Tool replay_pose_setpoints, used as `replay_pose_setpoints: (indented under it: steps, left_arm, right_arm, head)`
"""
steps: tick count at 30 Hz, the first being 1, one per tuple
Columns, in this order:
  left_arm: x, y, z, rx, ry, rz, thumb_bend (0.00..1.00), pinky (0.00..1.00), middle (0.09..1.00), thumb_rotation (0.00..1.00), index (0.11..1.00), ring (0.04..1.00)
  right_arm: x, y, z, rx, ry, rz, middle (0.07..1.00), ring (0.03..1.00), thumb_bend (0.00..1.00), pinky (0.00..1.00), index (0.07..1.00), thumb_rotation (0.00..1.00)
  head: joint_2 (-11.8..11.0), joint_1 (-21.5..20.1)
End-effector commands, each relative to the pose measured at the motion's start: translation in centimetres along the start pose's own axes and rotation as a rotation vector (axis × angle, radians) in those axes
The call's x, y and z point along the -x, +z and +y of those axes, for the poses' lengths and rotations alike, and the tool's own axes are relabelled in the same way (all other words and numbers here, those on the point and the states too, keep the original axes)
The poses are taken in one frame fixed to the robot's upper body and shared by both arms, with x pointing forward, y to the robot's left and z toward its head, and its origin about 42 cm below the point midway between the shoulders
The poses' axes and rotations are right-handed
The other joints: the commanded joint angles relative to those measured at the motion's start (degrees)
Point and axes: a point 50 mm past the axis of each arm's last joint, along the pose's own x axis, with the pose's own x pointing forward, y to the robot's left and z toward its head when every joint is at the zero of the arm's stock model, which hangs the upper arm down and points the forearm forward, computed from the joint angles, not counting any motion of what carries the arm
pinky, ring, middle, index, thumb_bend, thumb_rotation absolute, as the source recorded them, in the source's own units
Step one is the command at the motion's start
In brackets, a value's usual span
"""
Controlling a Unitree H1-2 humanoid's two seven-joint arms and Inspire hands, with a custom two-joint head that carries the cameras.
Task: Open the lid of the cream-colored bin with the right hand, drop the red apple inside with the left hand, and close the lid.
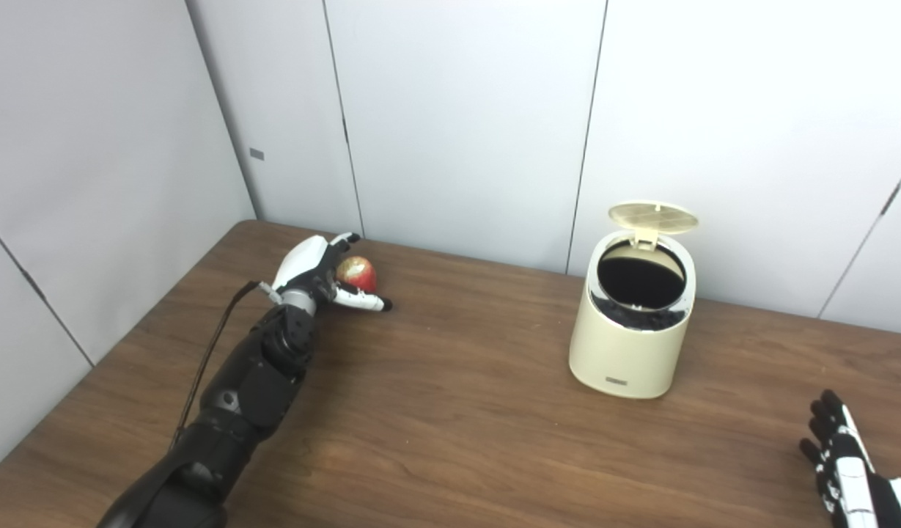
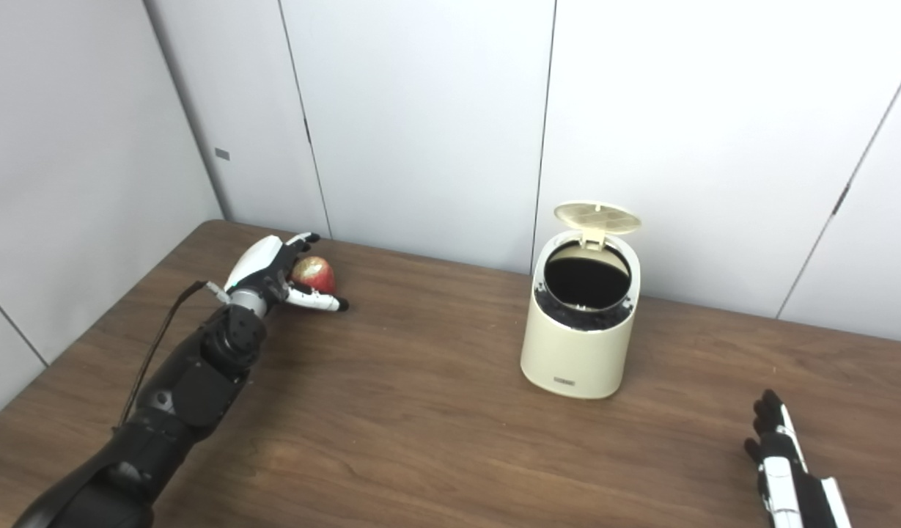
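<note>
Bin [image 1: 630, 345] stands upright on the table [image 1: 450, 425], right of centre, near the back wall [image 1: 457, 110]. Lid [image 1: 653, 218] is up, hinged at the rear rim and tilted back, ribbed underside facing forward. The mouth is open and dark inside; some dark material lines the front inner rim, possibly a bag edge, too small to tell.

Apple [image 1: 357, 273] is at the far left of the table, well apart from the bin, red with a pale yellow patch on top. Left hand [image 1: 320, 277] is around it: white back of the hand lies to the apple's left, upper fingers [image 1: 345, 239] curl over the top, and another finger reaches along the table just below and right of the fruit. Fingers look loosely cupped about the apple; I cannot tell whether they press it firmly, or whether the apple is lifted or resting on the table. Left arm [image 1: 237, 396] comes in from the lower left, black, with a thin cable running alongside it.

Right hand [image 2: 784, 462] is low at the bottom right corner, over the table, well apart from the bin. Its fingers are straight, pointing away from the robot, slightly apart and holding nothing. It touches neither bin nor lid.
</note>
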Motion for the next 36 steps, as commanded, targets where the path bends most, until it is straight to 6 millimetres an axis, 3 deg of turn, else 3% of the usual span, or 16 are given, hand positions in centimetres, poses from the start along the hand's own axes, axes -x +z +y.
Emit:
replay_pose_setpoints:
  steps: [1, 7, 8, 9, 11, 13, 16, 22, 30, 36]
  left_arm:
    - [-1.2, 2.3, 2.5, -0.014, 0.064, -0.074, 0.88, 0.72, 0.86, 0.17, 0.89, 0.812]
    - [-1.1, 2.7, 2.1, -0.006, 0.026, -0.059, 0.78, 0.58, 0.78, 0.01, 0.734, 0.684]
    - [-1.1, 2.8, 2.0, 0.0, 0.013, -0.047, 0.73, 0.53, 0.713, 0.0, 0.687, 0.614]
    - [-1.1, 2.8, 2.0, 0.004, 0.005, -0.039, 0.59, 0.48, 0.596, 0.0, 0.594, 0.487]
    - [-1.2, 3.0, 2.1, -0.035, -0.028, -0.015, 0.52, 0.44, 0.523, 0.0, 0.544, 0.421]
    - [-1.2, 3.1, 2.0, -0.075, -0.04, 0.002, 0.48, 0.36, 0.511, 0.0, 0.518, 0.415]
    - [-1.2, 3.2, 2.0, -0.107, -0.037, 0.009, 0.47, 0.32, 0.497, 0.0, 0.505, 0.418]
    - [-1.0, 3.0, 2.2, -0.154, -0.039, 0.007, 0.48, 0.39, 0.524, 0.0, 0.463, 0.466]
    - [-0.8, 3.0, 2.4, -0.15, -0.024, -0.001, 0.48, 0.37, 0.52, 0.0, 0.471, 0.454]
    - [3.3, 6.5, 2.6, 0.077, 0.171, -0.192, 0.48, 0.36, 0.487, 0.0, 0.495, 0.423]
  right_arm:
    - [-0.5, 0.4, 0.3, -0.001, 0.001, -0.027, 0.986, 0.996, 0.54, 0.96, 0.983, 1.0]
    - [-0.5, 0.4, 0.3, -0.018, 0.003, -0.028, 0.98, 0.991, 0.51, 0.95, 0.981, 1.0]
    - [-0.5, 0.4, 0.3, -0.017, 0.002, -0.029, 0.978, 0.989, 0.52, 0.95, 0.982, 1.0]
    - [-0.5, 0.5, 0.3, -0.015, 0.002, -0.029, 0.974, 0.986, 0.52, 0.95, 0.986, 1.0]
    - [-0.4, 0.5, 0.4, -0.022, 0.0, -0.031, 0.973, 0.989, 0.54, 0.96, 0.994, 1.0]
    - [-0.4, 0.6, 0.4, -0.027, -0.001, -0.033, 0.972, 0.992, 0.56, 0.96, 0.999, 1.0]
    - [-0.5, 0.4, 0.3, -0.055, -0.001, -0.034, 0.971, 0.998, 0.57, 0.98, 1.0, 1.0]
    - [-0.5, 0.3, 0.3, -0.06, 0.005, -0.032, 0.97, 0.999, 0.57, 0.98, 1.0, 1.0]
    - [-0.6, 0.1, 0.3, -0.043, 0.002, -0.031, 0.957, 0.982, 0.57, 0.95, 1.0, 1.0]
    - [-0.6, -0.2, 0.7, -0.057, 0.009, -0.026, 0.959, 0.983, 0.56, 0.95, 0.999, 1.0]
  head:
    - [0.09, -0.04]
    - [0.22, -0.08]
    - [0.22, -0.08]
    - [0.26, -0.12]
    - [0.3, -0.2]
    - [0.37, -0.18]
    - [0.44, -0.11]
    - [0.51, -0.15]
    - [0.57, -0.73]
    - [0.69, -4.39]
